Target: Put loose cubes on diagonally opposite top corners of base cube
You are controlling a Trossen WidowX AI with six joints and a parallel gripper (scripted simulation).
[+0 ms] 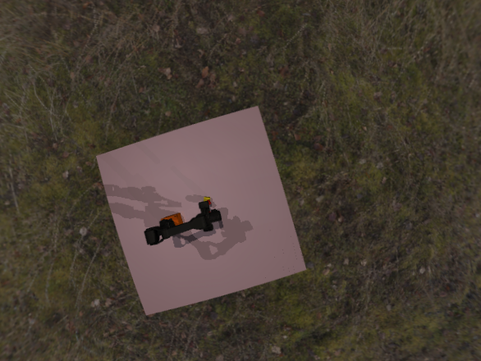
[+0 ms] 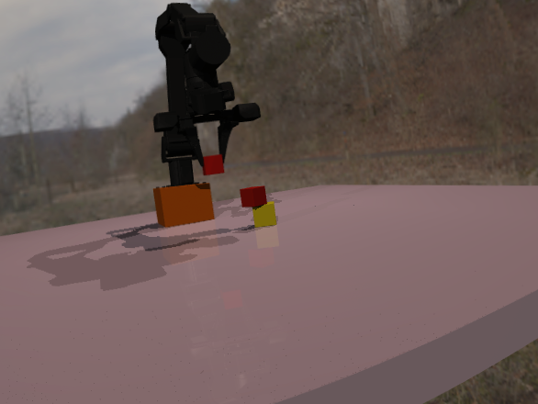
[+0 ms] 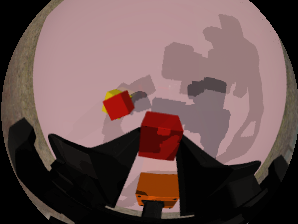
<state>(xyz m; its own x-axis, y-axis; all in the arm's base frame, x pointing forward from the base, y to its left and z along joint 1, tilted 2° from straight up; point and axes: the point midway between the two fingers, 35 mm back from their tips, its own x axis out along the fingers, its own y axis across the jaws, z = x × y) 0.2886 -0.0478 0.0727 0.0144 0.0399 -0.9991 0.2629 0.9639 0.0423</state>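
On the pink worktop [image 1: 238, 164] [image 2: 367, 275] [image 3: 85, 55], my orange block [image 1: 177, 218] [image 2: 184, 205] [image 3: 158, 185] stands beneath my arm [image 1: 185, 227] [image 2: 176, 69]. My tool [image 2: 213, 163] [image 3: 160, 135] grips one red cube [image 2: 213, 164] [image 3: 161, 136] aloft; another red cube [image 2: 253, 196] [image 3: 118, 105] sits offset atop the yellow cube [image 1: 207, 198] [image 2: 264, 214] [image 3: 107, 106].

Tabletop [image 1: 197, 164] [image 2: 349, 275] [image 3: 85, 65]: smooth, semi-gloss | orange block [image 1: 176, 218] [image 2: 184, 206] [image 3: 158, 184]: matt | arm [image 1: 185, 227] [image 2: 176, 78]: matt blk

Two red cubes [image 2: 213, 164] [image 2: 253, 196] [image 3: 161, 136] [image 3: 118, 105], one yellow cube [image 2: 264, 214] [image 3: 107, 107], one orange block [image 1: 174, 218] [image 2: 184, 205] [image 3: 157, 185]
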